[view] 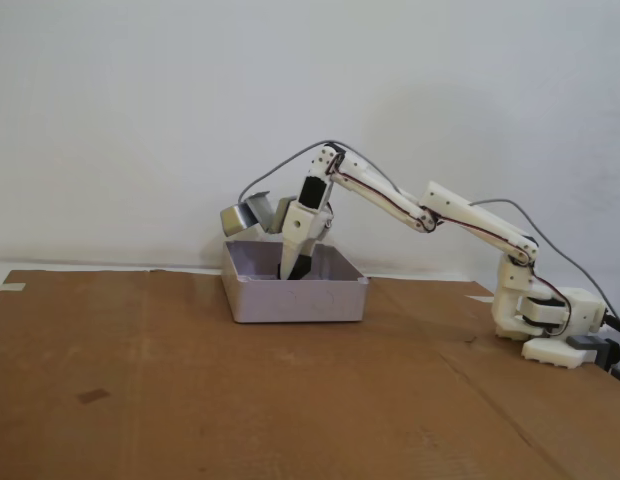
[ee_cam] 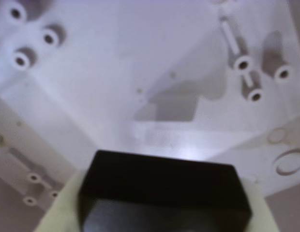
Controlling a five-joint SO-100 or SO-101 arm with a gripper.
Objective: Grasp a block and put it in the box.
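From the fixed view I see my pincer (view: 293, 268) lowered inside the box (view: 295, 300), behind its front wall and between its side walls, and the box stands on the brown bench (view: 190, 390) with much free surface around it. In the wrist view the pincer grips the block (ee_cam: 162, 193) between its pale fingers (ee_cam: 60, 208), above the box floor with its screw posts well apart on both sides.
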